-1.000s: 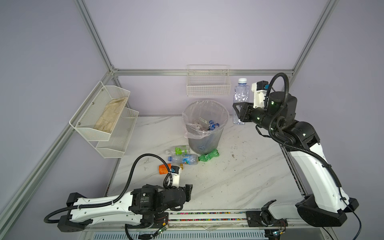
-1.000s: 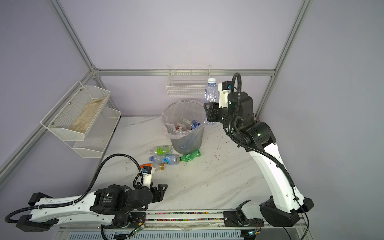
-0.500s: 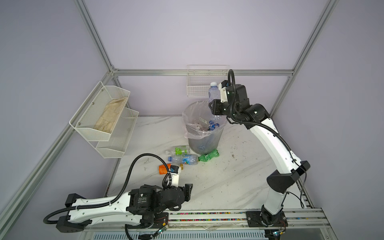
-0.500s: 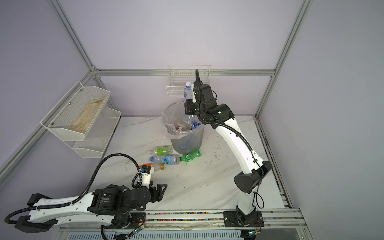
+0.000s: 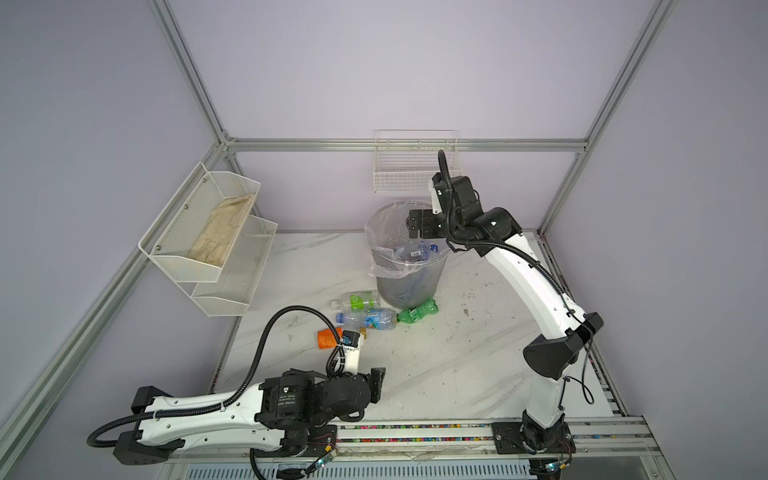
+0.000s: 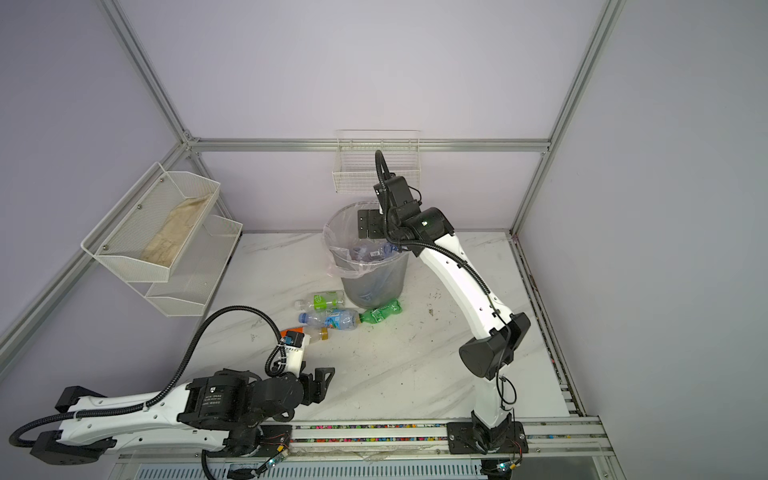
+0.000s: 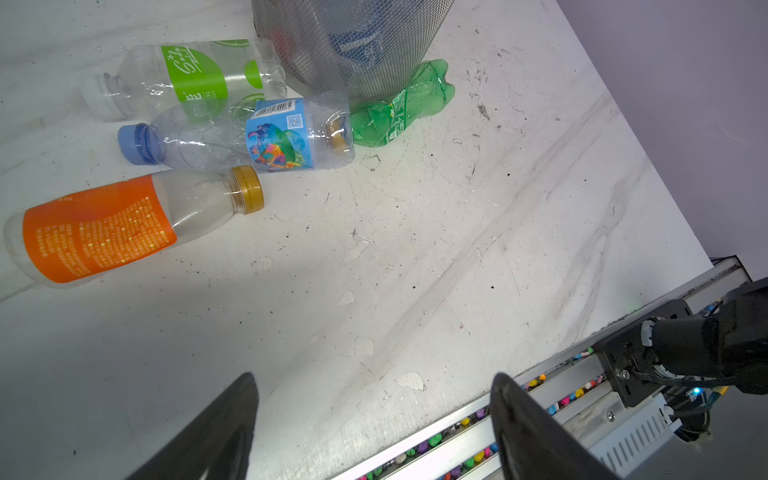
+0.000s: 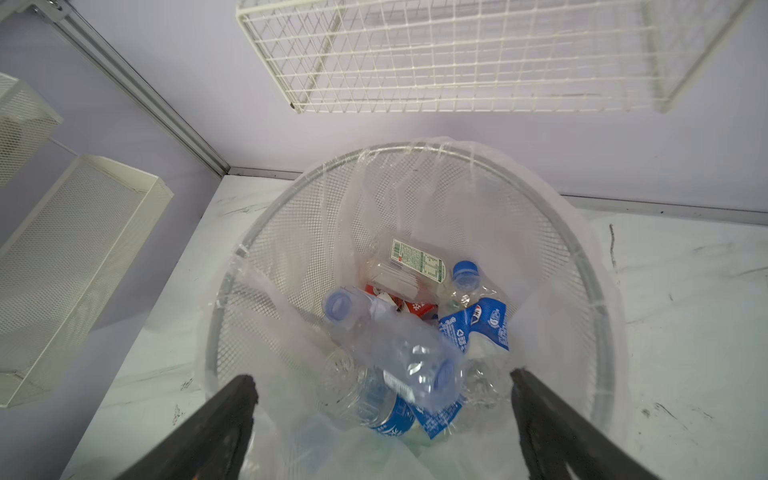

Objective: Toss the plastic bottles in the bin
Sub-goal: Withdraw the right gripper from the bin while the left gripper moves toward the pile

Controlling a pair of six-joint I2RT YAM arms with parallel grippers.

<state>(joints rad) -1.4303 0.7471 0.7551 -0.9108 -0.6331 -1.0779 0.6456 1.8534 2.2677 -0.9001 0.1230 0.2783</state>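
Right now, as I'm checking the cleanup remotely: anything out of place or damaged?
Four bottles lie on the table by the bin, not in it: a white-capped green-labelled bottle, a blue-capped bottle, an orange-labelled bottle and a crumpled green bottle against the bin's foot.

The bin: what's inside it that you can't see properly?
- Lowest bottles in the bin: right wrist view, buried under upper bottles and the bag.
- Clear blue-capped bottle: same view, blurred, label unreadable.
- Part of the bin's inside: both top views, the right pincer covers it.
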